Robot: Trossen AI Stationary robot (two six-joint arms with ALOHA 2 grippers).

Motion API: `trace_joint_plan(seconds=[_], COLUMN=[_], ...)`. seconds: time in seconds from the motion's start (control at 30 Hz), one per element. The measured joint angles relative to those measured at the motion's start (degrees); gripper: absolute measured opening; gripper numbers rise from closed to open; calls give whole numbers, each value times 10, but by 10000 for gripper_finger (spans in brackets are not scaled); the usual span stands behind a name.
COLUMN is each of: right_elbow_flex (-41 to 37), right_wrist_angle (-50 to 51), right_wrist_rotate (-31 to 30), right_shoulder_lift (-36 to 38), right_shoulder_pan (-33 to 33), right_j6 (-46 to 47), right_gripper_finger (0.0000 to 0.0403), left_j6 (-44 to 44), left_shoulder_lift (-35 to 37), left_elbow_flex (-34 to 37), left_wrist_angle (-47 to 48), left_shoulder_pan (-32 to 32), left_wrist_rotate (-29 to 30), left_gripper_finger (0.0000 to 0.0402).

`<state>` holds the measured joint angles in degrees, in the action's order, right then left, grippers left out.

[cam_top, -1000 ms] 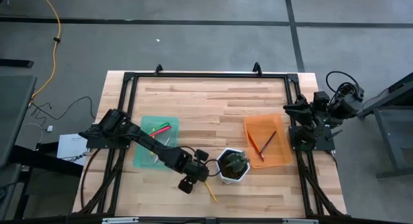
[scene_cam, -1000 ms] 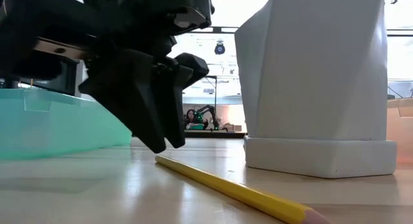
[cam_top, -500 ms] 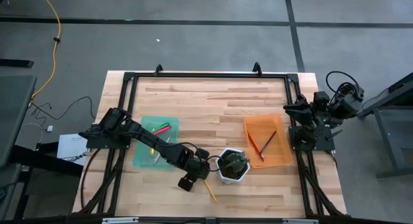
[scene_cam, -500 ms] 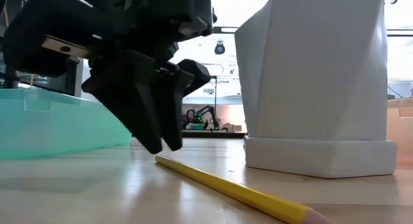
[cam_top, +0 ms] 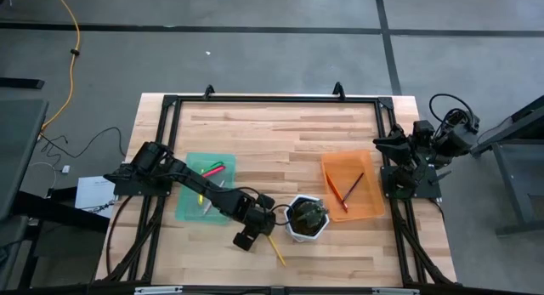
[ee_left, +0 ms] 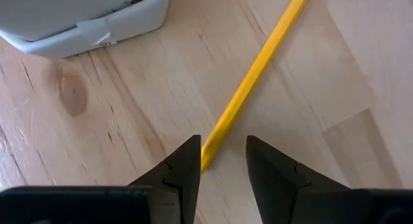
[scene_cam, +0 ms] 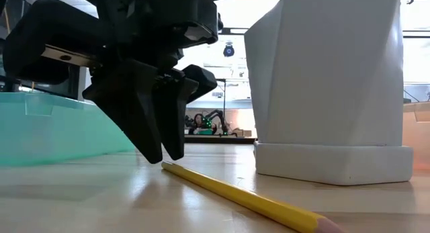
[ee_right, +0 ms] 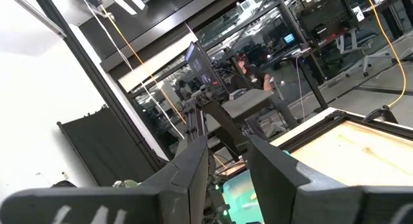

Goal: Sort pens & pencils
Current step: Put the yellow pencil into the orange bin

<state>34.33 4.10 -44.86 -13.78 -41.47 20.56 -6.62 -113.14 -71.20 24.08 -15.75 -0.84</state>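
The thin yellow wooden pencil (ee_left: 253,82) lies near your wooden worktop's front edge, beside the white faceted pot (cam_top: 306,218). From above, your left gripper (cam_top: 256,229) hides its upper end; the wrist view shows parted fingers straddling that tip, not clamped. Your right gripper (ee_right: 227,161), narrowly open, waits above the worktop's right side.

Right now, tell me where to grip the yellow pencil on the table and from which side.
Grip the yellow pencil from above, across its shaft, near the end under the left hand. It lies flat on bare wood, and that end is well clear of the white pot; the hand's open fingers already nearly straddle it.
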Motion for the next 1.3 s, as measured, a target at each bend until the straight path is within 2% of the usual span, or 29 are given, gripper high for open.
trace_joint_plan(seconds=[1.3], right_elbow_flex=[0], right_wrist_angle=[0], right_wrist_rotate=[0], right_shoulder_lift=[0], right_shoulder_pan=[0], right_j6=[0], right_gripper_finger=[103], left_j6=[4], left_shoulder_lift=[-13], left_elbow_flex=[0], left_wrist_angle=[-3], left_shoulder_pan=[0], left_wrist_rotate=[9], left_gripper_finger=[110])
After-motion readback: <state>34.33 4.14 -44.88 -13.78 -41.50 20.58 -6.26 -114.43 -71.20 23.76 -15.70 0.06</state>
